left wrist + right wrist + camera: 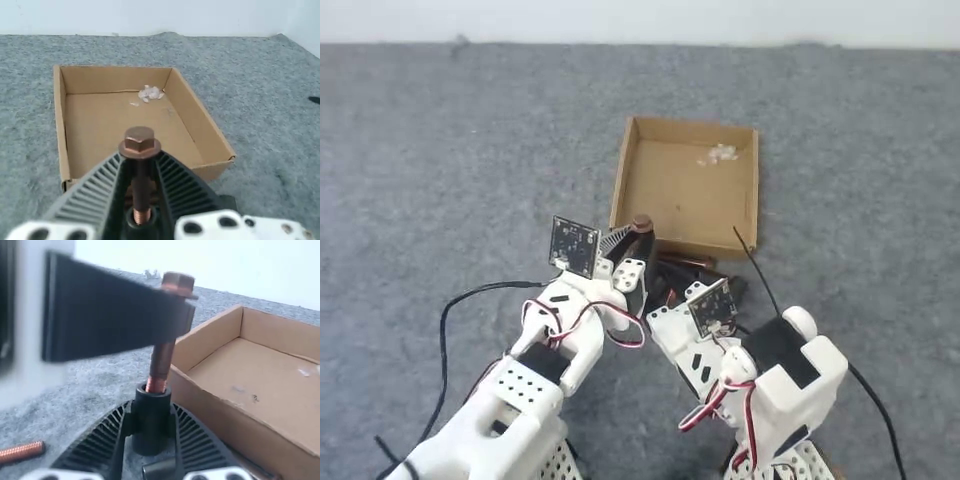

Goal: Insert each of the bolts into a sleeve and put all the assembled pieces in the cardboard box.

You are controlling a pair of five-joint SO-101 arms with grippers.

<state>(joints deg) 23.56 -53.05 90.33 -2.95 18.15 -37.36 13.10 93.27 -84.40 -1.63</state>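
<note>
Grey carpet point(440, 150) | left pincer point(140, 161) clamps bolt point(139, 142) | right pincer point(150, 430) clamps sleeve point(150, 410) | beside cardboard box point(618, 185)

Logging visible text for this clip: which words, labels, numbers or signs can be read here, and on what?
No text can be read in any view.
cardboard box: plain, no print seen.
circuit boards on the arms' wrists: any markings are too small to read.
bolt and sleeve: no markings visible.
</note>
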